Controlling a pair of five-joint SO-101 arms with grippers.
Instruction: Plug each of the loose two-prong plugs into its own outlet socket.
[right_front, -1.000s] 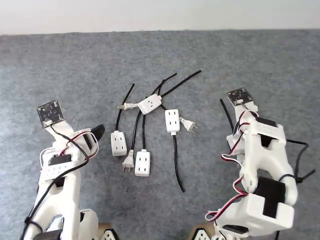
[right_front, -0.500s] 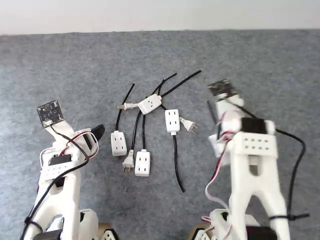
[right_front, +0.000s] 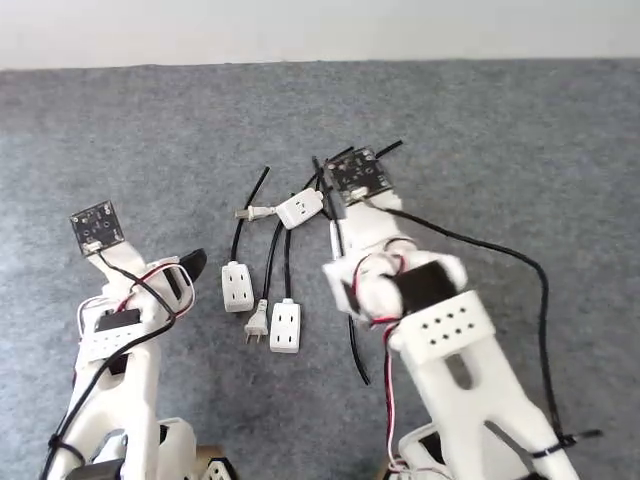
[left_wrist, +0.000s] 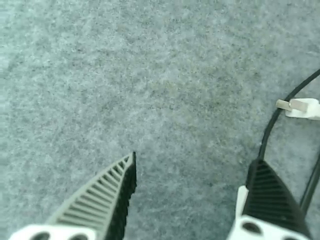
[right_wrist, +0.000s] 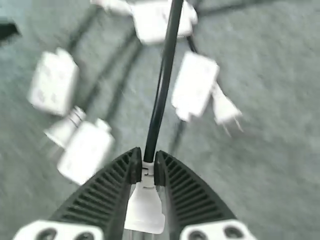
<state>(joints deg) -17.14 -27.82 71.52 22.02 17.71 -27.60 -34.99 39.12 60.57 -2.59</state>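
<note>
High view: a grey carpet covers the table, and the two arms stand at its near edge. The right arm is stretched in over the middle of the cluster of cords. The left arm is off to the side, apart from the cluster.

Three white outlet sockets lie on the carpet here. The top socket sits at the far end, tilted. The left socket and the lower socket lie nearer the arms, each with a black cord running away. The right wrist view shows a fourth socket, just beyond the right gripper.

That gripper's fingers are pinched together on the held plug, a white plug body. Its black cord runs straight out from between the fingers, over the top socket.

The other plugs lie loose. The upper plug is just beside the top socket, prongs pointing away from it. The lower plug lies between the left socket and the lower socket, close to the latter. A third plug rests against the fourth socket's far side, prongs pointing outward.

The left gripper hangs over bare carpet with its fingers spread well apart, holding nothing. The upper plug lies beyond one fingertip.
</note>
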